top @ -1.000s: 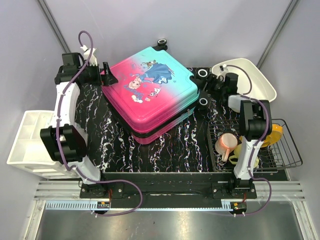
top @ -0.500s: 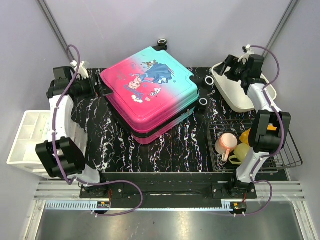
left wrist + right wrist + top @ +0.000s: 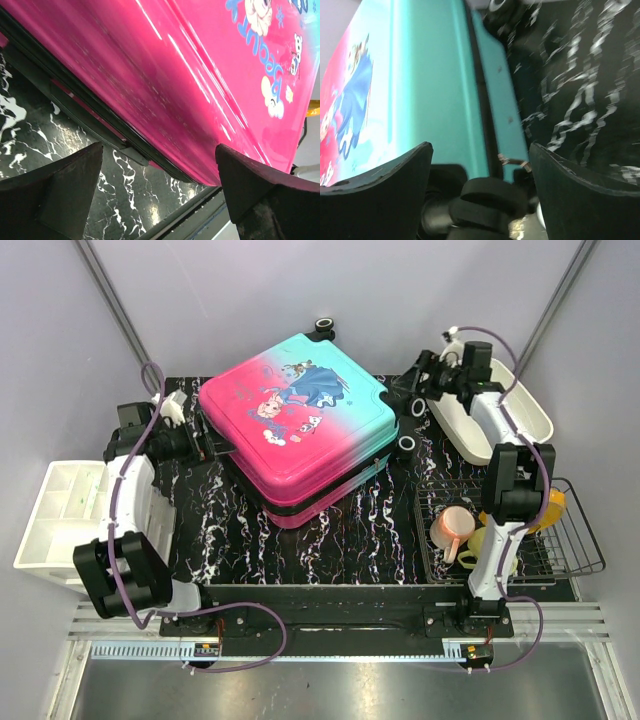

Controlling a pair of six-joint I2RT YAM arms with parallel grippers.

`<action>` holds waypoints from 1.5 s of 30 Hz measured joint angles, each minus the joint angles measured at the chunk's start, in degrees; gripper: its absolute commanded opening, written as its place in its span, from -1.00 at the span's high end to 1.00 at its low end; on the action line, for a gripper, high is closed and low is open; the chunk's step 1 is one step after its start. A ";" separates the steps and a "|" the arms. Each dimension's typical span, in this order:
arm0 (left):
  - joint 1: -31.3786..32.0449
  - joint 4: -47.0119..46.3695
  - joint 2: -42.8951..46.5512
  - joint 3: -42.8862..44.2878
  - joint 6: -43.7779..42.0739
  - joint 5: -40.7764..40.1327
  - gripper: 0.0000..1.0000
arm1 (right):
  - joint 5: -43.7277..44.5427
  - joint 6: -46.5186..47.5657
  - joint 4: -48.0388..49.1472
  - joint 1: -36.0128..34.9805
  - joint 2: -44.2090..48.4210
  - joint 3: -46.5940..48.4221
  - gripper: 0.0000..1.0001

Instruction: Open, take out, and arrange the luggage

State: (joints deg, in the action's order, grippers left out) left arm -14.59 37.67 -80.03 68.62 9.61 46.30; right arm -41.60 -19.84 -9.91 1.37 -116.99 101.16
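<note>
Luggage lay flat and shut on the black marbled mat, turned at an angle, with its printed lid facing up. The left gripper sat just beside its pink corner with the fingers spread wide. The wrist view showed the pink edge and the dark seam between them, though whether they touched it could not be told. The right gripper hung near the teal end, also wide open and holding nothing, with a black wheel close between its fingers.

By the look of it the opening step was in hand, at the approach, and nothing had been unfastened yet. The next move likely called for finding the fastening along the seam while the other arm steadied the case, since a slick shell could slide on the mat.

The shell was hard and glossy with rounded corners, pink fading to teal. A dark band ran round its middle. The wheels looked like dull rubber
</note>
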 measured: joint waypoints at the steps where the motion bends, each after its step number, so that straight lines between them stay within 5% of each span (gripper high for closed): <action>1: 0.00 -0.15 0.66 -0.96 0.37 0.28 -0.98 | -1.14 0.11 -0.63 -0.96 -0.50 -0.37 -0.68; 7: -0.28 -0.79 1.79 -1.99 1.46 1.09 -0.96 | -5.03 0.63 0.42 -3.06 -0.50 -4.79 -0.44; 16: -0.68 -4.48 -7.89 6.43 5.46 1.99 -0.82 | -10.14 0.70 4.00 -4.79 9.75 -18.99 -0.39; 24: -1.95 -9.22 -21.88 19.50 8.83 2.32 -0.65 | -15.06 2.29 2.71 -8.87 14.56 -25.44 -0.51; 30: -1.05 -12.44 -29.33 28.70 7.02 1.51 -0.73 | -15.58 4.76 2.47 -14.36 16.72 -27.28 -0.57; 37: 0.22 -12.39 -29.22 32.39 1.49 -2.62 -0.86 | -15.28 6.40 2.56 -21.86 18.95 -27.98 -0.75; 45: 1.20 -7.78 -20.63 30.99 -4.24 -4.81 -0.97 | -10.84 15.04 2.51 -18.34 27.21 -30.49 -1.00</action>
State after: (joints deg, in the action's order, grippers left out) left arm -13.39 29.89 -100.66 99.61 5.37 41.50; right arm -52.45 -4.80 -7.40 -16.97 -89.78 70.67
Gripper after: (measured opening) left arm 0.954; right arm 0.976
